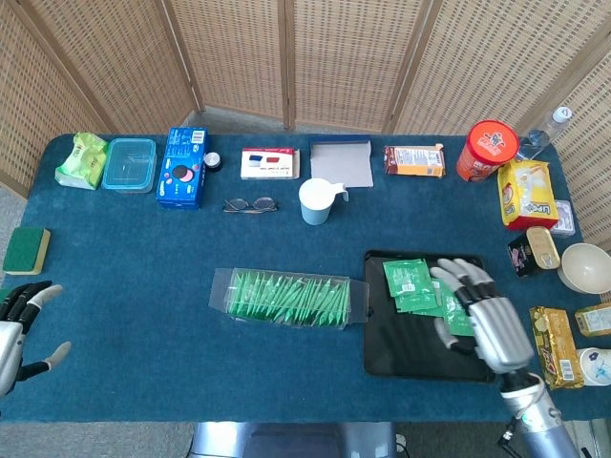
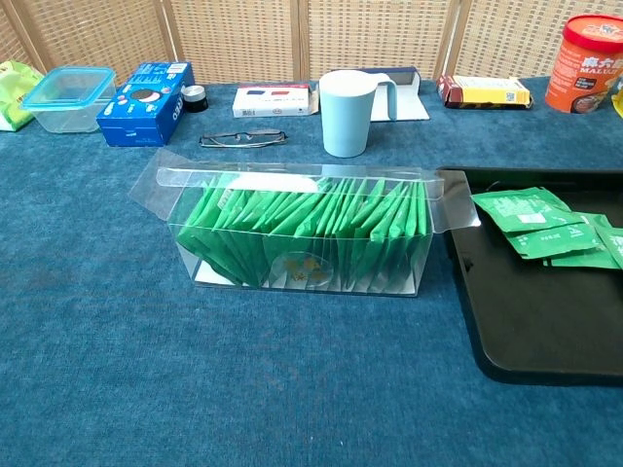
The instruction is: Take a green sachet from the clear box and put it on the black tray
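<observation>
The clear box stands mid-table, lid flaps open, packed with several upright green sachets. To its right lies the black tray with a few green sachets on its far part. My right hand hovers over the tray's right half, fingers spread, holding nothing, and covers part of the sachets there. My left hand sits at the table's near left edge, fingers apart and empty. Neither hand shows in the chest view.
A light-blue cup stands behind the box, glasses to its left. Along the back are a blue carton, a lidded container and a red tub. Snacks and a bowl crowd the right edge.
</observation>
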